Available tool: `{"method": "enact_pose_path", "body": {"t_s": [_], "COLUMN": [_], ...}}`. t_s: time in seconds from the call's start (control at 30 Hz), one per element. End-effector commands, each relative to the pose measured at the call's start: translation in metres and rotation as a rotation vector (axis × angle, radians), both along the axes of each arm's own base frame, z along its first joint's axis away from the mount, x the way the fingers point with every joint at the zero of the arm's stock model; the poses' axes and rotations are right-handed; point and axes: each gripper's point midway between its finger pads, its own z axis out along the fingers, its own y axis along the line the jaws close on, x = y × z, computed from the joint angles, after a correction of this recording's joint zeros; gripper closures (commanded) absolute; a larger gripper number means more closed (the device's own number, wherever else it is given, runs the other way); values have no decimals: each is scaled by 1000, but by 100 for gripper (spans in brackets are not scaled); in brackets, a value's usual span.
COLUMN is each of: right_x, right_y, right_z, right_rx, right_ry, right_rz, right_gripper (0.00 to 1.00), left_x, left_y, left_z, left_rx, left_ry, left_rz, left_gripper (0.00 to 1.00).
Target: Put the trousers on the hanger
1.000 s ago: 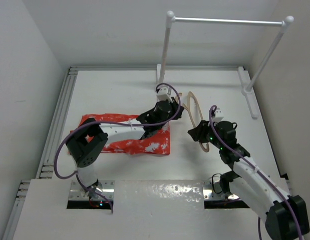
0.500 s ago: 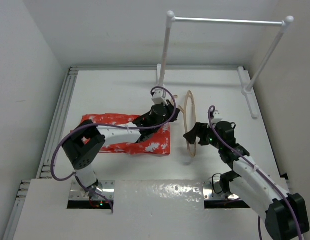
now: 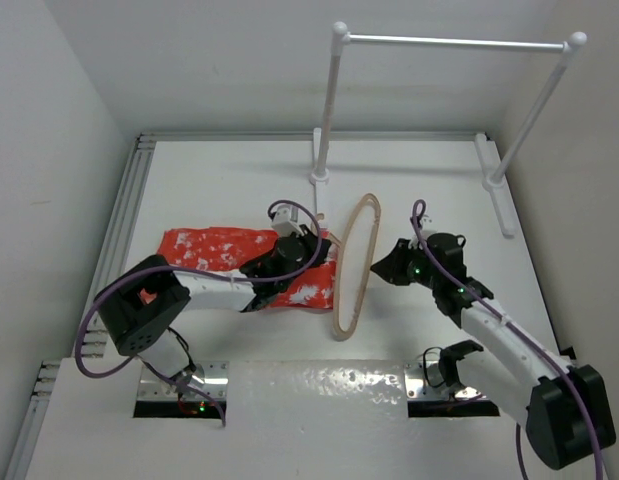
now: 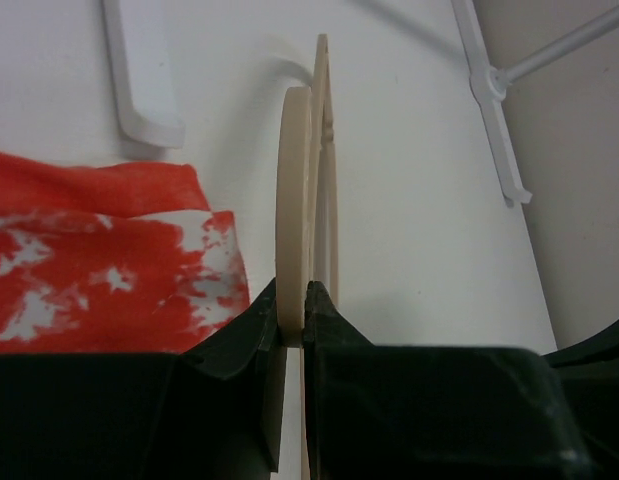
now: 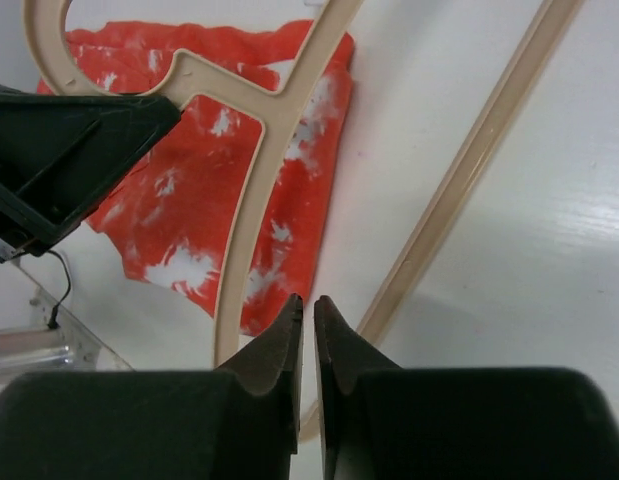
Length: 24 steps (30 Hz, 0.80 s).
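Hanger is clenched on edge in the left jaws, long axis running near-to-far, just right of the trousers on the surface; the right jaws are pinched together empty beside it.

Left arm and right arm: white links, black joint housings. A purple cable loops off each arm. Green LEDs lit at the right wrist. Left end effector and right end effector: matte black, wedge-shaped fingers with tapered tips.
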Motion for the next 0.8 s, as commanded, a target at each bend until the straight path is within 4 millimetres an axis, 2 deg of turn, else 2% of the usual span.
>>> {"method": "enact_pose_path", "body": {"t_s": [0.0, 0.07, 0.1, 0.17, 0.2, 0.23, 0.3, 0.33, 0.43, 0.63, 0.77], "right_x": [10, 12, 10, 11, 6, 13, 13, 17, 26, 30, 28], "right_y": [11, 14, 21, 34, 45, 50, 62, 64, 62, 63, 71], "right_z": [12, 3, -8, -11, -23, -21, -26, -33, -46, -78, -81], "right_rx": [41, 63, 66, 68, 44, 31, 11, 5, -9, -20, 30], "right_ry": [-11, 9, 48, 62, 100, 81, 84, 98, 113, 177, 192], "right_rz": [26, 23, 48, 93, 129, 130, 149, 137, 82, 54, 77], "right_gripper": [94, 100, 100, 100, 100, 99, 93, 80, 62, 54, 52], "left_x": [0, -4, -7, -9, -9, -8, -9, -8, -9, -11, -11], "left_y": [7, 14, 17, 20, 22, 22, 26, 29, 35, 43, 45], "left_z": [10, -3, -6, -6, -8, -7, -7, -7, -12, -18, -22], "left_rx": [-84, -78, -82, -113, -106, -105, -109, -109, -75, -50, -26], "left_ry": [-31, -10, -7, -14, -11, -13, -18, -23, -20, -22, -21], "left_rz": [47, 60, 66, 76, 85, 91, 105, 115, 129, 144, 143], "left_gripper": [100, 100, 100, 100, 100, 100, 100, 100, 100, 100, 100]}}
